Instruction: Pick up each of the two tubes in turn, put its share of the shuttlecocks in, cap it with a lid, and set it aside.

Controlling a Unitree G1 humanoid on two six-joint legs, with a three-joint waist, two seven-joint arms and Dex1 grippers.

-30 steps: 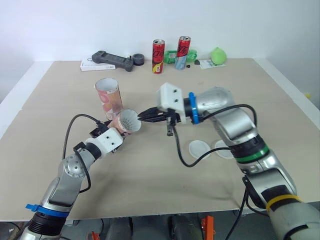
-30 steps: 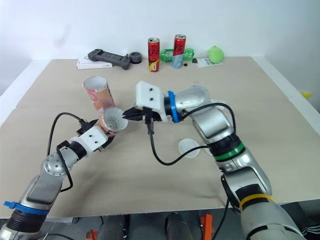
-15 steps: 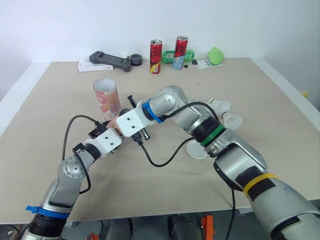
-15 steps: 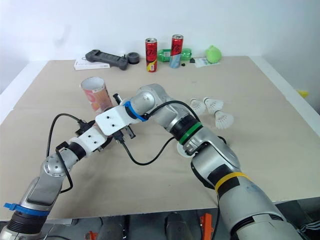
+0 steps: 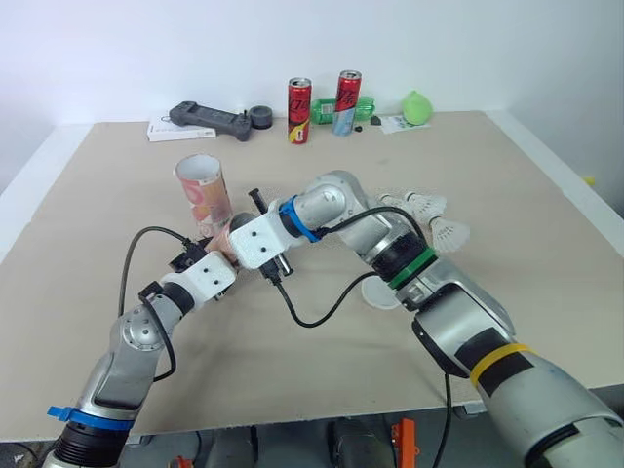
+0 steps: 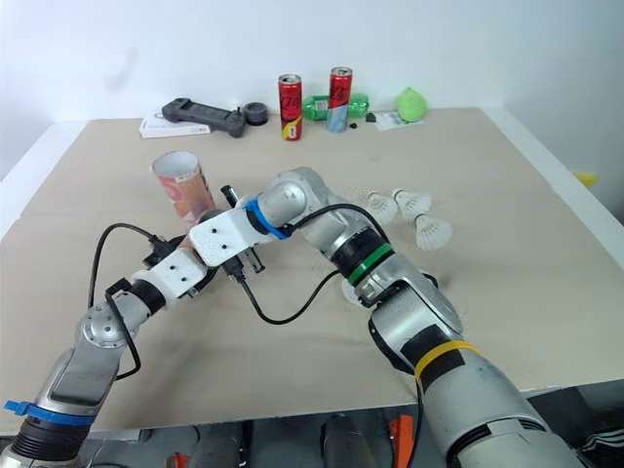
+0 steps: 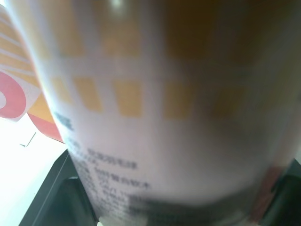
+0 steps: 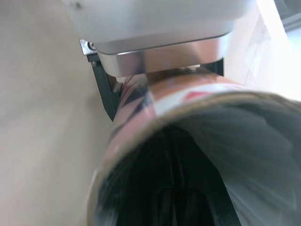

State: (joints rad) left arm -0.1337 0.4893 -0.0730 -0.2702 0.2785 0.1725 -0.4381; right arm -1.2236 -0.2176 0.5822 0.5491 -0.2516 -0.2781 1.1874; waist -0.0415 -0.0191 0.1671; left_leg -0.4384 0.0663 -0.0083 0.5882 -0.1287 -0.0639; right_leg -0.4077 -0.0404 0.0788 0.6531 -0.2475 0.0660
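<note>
**Two tubes, one of them held for filling**

The left claw [image 5: 213, 252] is clamped on a tube [image 7: 155, 108]. It holds the tube low on its side and tips the open mouth toward the right claw [image 5: 234, 240]. The right claw is poked into that mouth. This claw is together, but it is dark in there, so I cannot tell if it holds anything.

The other tube [image 5: 201, 187] stands upright on the counter [image 5: 507, 195], just behind the left claw. Loose shuttlecocks [image 5: 453, 232] lie well away from both claws, out past the right arm's elbow. A white lid [image 5: 378, 293] lies under that arm, nearer to the claws than the shuttlecocks are.

I think the step now is filling the held tube.

The tube looks like thin card. It should be light and stiff, but a hard squeeze could dent it. The best place to hold it is around the side and away from the mouth, as the left claw does now. That keeps the mouth round and free for the lid.

The shuttlecocks should be very light, and their skirts bend and break easily. It is safer to take each one by its round nose. The lid is thin and flat, so it is best pinched at its edge.
</note>
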